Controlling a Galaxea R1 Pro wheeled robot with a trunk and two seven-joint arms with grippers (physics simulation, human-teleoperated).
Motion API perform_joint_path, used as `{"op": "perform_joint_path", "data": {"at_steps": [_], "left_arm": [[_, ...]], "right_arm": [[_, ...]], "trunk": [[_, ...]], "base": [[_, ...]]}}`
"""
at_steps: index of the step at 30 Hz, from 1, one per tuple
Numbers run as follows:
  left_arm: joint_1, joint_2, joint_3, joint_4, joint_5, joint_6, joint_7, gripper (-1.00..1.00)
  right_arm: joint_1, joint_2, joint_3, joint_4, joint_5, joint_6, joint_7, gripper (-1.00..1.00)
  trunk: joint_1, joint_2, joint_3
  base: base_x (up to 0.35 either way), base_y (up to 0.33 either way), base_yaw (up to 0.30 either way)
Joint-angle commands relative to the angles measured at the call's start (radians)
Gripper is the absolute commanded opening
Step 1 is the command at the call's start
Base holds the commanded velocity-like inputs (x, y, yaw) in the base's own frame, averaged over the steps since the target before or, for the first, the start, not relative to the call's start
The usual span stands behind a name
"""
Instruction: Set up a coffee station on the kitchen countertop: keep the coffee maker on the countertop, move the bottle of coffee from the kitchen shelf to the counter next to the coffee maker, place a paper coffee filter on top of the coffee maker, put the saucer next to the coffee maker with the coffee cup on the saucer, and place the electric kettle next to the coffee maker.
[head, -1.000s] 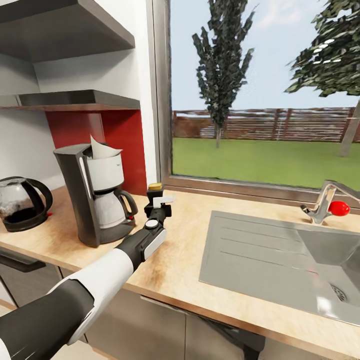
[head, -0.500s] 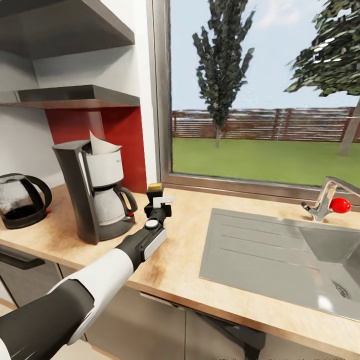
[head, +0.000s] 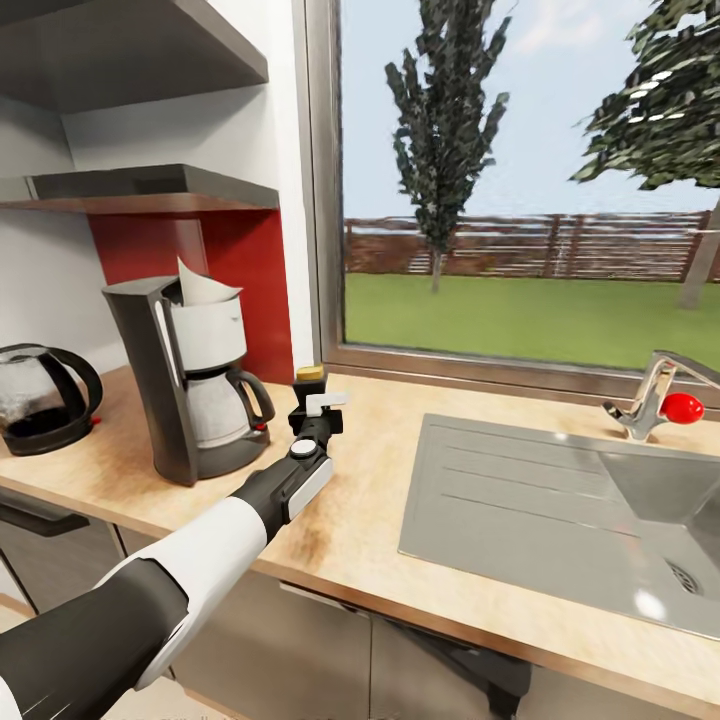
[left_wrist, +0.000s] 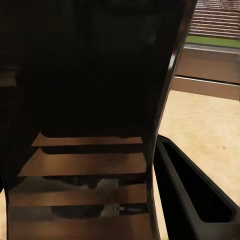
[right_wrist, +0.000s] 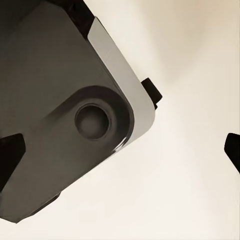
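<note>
The countertop runs under the window, with the sink inset at its right. The coffee maker stands at its left, a paper filter sitting upright in its top. The kettle stands further left on the same surface, apart from it. The left gripper is closed around the coffee bottle just right of the machine; whether the bottle touches the worktop cannot be told. The right gripper is open.
</note>
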Motion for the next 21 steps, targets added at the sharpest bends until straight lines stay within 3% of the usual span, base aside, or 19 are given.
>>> {"op": "perform_joint_path", "data": {"at_steps": [1, 21], "left_arm": [[-0.002, 0.0, -0.007, 0.001, 0.007, -0.006, 0.006, -1.0], [-0.002, 0.0, -0.007, 0.001, 0.007, -0.008, 0.012, -1.0]], "right_arm": [[-0.001, 0.0, 0.008, 0.003, -0.004, -0.007, 0.0, 1.0], [-0.002, 0.0, 0.008, 0.003, -0.005, -0.007, 0.0, 1.0]], "trunk": [[0.0, -0.001, -0.003], [0.0, -0.001, -0.028]], "base": [[0.0, 0.0, 0.0], [0.0, 0.0, 0.0]]}}
